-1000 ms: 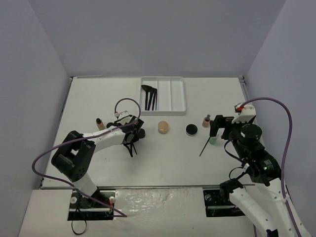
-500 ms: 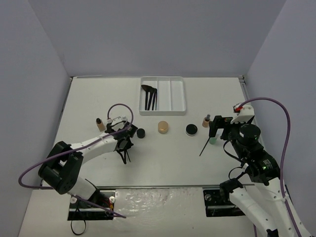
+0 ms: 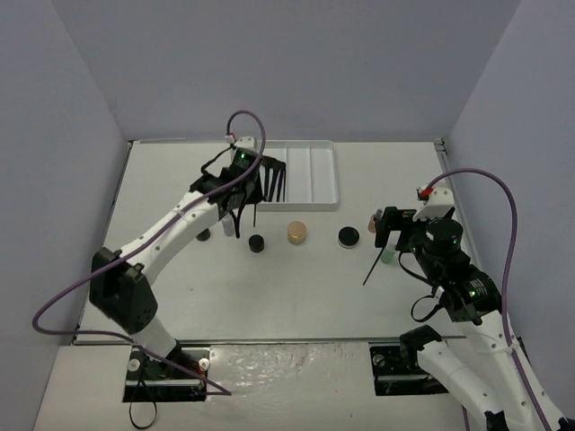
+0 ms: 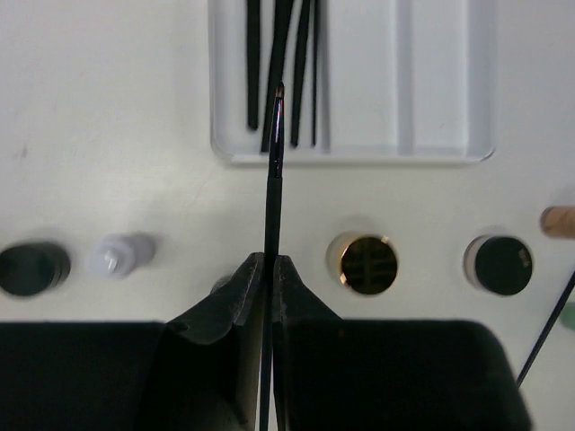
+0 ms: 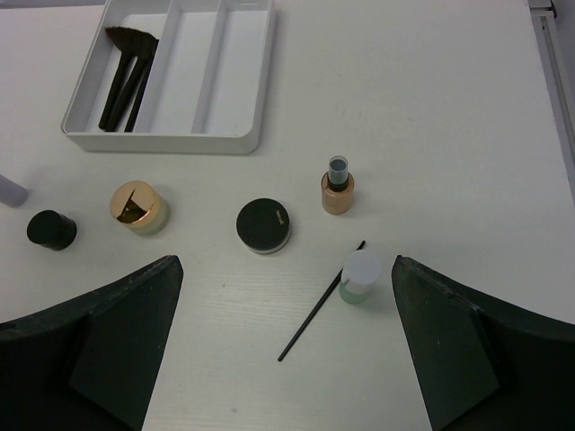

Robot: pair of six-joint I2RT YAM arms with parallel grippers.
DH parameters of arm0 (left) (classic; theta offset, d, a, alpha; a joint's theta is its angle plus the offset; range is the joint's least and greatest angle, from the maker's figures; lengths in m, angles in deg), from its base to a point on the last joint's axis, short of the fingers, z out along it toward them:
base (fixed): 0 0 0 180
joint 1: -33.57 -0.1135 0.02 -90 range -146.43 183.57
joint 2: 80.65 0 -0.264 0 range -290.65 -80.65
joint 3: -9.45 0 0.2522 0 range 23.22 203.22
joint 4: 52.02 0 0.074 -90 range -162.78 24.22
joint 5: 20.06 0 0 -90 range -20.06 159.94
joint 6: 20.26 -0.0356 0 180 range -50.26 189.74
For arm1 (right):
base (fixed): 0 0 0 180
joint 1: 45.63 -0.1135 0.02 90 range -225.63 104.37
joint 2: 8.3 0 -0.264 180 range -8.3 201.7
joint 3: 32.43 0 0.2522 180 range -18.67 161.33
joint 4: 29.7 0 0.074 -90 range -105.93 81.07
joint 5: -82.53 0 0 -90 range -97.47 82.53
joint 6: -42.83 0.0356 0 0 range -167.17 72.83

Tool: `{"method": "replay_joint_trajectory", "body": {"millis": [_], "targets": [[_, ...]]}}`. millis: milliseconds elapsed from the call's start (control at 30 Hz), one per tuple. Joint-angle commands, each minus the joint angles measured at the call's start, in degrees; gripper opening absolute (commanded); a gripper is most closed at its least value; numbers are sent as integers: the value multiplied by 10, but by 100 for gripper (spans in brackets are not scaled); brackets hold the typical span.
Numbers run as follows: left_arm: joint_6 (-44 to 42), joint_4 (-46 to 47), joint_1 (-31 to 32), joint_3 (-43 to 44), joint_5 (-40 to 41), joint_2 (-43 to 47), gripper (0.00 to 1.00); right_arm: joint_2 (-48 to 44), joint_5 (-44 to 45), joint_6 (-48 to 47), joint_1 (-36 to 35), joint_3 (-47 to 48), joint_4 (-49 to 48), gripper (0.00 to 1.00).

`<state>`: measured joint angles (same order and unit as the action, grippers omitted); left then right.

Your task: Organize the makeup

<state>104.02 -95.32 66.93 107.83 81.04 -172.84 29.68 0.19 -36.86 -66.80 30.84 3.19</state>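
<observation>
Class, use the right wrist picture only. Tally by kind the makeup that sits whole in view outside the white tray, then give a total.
Black round pots: 2, the small pot and the flat compact
Gold jar: 1
Bottles: 2, the tan bottle and the pale green bottle
Thin brush: 1
Total: 6

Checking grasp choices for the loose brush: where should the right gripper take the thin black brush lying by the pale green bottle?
Grip the thin black brush on its bare near half, away from the pale green bottle crowding its far end. It lies flat and slanted, so probably come straight down, jaws across the handle.
</observation>
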Motion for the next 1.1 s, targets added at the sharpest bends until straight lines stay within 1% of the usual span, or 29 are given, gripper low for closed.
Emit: {"method": "replay_joint_trajectory", "body": {"millis": [0, 133, 267, 333, 433, 500, 533, 600, 733, 900, 1033, 1067], "targets": [[-97, -13, -33, 163, -58, -130, 0, 20, 14, 11, -5, 22, -34, 100], [-128, -36, -60, 303, -84, -253, 0, 35, 19, 23, -5, 35, -26, 100], [-129, -28, -78, 389, -108, -350, 0, 43, 21, 34, -5, 41, -17, 100], [-134, -32, -84, 456, -111, -393, 0, 49, 25, 41, -5, 40, -13, 100], [-138, -33, -90, 505, -113, -434, 3, 57, 32, 56, -5, 40, -8, 100], [-136, -34, -96, 535, -124, -463, 6, 66, 42, 70, -5, 39, -3, 100], [-136, -34, -97, 541, -126, -470, 13, 71, 42, 81, -5, 38, -1, 100], [-135, -33, -100, 549, -128, -480, 29, 83, 41, 105, -5, 36, 4, 100], [-141, -23, -102, 537, -127, -465, 45, 104, 45, 159, -5, 19, 13, 100], [-139, -23, -102, 519, -129, -426, 50, 124, 57, 241, -5, -20, 27, 100], [-121, -21, -102, 477, -134, -344, 53, 149, 60, 290, -6, -59, 35, 100], [-117, -27, -101, 466, -137, -329, 54, 151, 66, 300, -7, -70, 36, 98]]}}
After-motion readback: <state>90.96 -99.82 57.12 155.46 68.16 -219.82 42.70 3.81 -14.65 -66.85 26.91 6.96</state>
